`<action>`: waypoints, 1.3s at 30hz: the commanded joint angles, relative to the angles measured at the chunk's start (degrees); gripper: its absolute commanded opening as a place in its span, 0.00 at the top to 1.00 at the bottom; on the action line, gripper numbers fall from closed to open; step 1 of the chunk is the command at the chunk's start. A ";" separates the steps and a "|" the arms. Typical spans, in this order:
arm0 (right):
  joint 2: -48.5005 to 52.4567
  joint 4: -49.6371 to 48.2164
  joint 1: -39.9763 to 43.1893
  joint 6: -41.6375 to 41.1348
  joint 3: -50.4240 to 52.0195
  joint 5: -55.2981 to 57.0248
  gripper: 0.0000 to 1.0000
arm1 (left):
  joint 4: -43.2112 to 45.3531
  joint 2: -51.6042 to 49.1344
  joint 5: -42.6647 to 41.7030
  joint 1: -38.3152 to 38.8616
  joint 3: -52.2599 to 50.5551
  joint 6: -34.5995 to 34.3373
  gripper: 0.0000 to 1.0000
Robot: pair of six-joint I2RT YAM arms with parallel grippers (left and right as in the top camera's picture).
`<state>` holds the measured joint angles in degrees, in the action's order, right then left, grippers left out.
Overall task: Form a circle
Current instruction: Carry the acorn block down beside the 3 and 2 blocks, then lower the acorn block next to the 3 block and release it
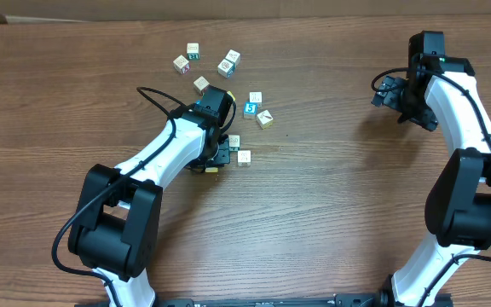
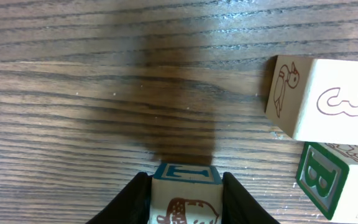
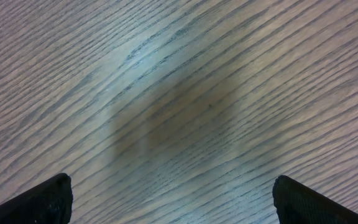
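Left tool [image 2: 186,178] stands narrow, its fingers closed against both sides of a picture-faced cube [image 2: 186,202]. Right tool [image 3: 171,186] is spread wide, holding nothing, well apart over bare bench [image 1: 331,196]. The circle [image 1: 250,109], a loose arc of cubes including one blue, lies just beside the left tool.

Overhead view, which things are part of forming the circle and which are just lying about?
Part of the job:
- the circle, a small cluster with a blue cube
- held cube, between the fingers of the left gripper
- neighbouring cubes, right beside it

Lying about for now:
- loose cubes, scattered farther away
- right gripper, open and off to the side
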<state>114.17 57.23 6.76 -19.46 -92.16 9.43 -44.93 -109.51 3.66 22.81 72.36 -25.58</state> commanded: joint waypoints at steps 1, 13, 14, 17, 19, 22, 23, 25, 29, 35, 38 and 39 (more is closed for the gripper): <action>-1.44 -0.11 0.07 0.04 -1.22 0.61 0.00 | 0.17 0.02 -0.28 0.13 -0.33 -0.15 0.66; -1.44 -0.11 0.07 0.04 -1.22 0.61 0.00 | -0.85 0.02 -0.35 0.13 -0.39 -0.17 0.73; -1.44 -0.11 0.07 0.04 -1.22 0.61 0.00 | -0.76 0.02 -0.35 0.13 -0.39 -0.17 0.74; -1.44 -0.11 0.07 0.04 -1.22 0.61 0.00 | -0.02 0.02 -0.37 0.13 -0.39 -0.15 0.81; -1.44 -0.11 0.07 0.04 -1.22 0.61 0.00 | 0.70 0.02 -0.57 0.13 -0.39 -0.13 0.85; -1.44 -0.11 0.07 0.04 -1.22 0.61 0.00 | 1.90 0.02 -1.84 0.15 -0.39 -0.11 0.85; -1.44 -0.11 0.07 0.04 -1.22 0.61 0.00 | 2.23 0.02 -2.32 0.15 -0.39 0.02 0.85; -1.44 -0.11 0.07 0.04 -1.22 0.61 0.00 | 2.93 0.02 -3.48 0.15 -0.39 1.33 0.83; -1.44 -0.11 0.07 0.04 -1.22 0.61 0.00 | 3.87 0.02 -5.22 0.15 -0.39 2.91 0.78; -1.44 -0.11 0.07 0.04 -1.22 0.61 0.00 | 3.87 0.02 -5.18 0.24 -0.39 2.91 0.78; -1.44 -0.11 0.07 0.04 -1.22 0.61 0.00 | 3.87 0.02 -5.20 0.44 -0.39 2.91 0.78; -1.44 -0.11 0.07 0.04 -1.22 0.61 0.00 | 3.87 0.02 -5.20 0.57 -0.39 2.91 0.78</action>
<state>114.17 57.23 6.76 -19.51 -92.16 9.43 -41.08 -109.51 -0.86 22.81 72.36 -23.79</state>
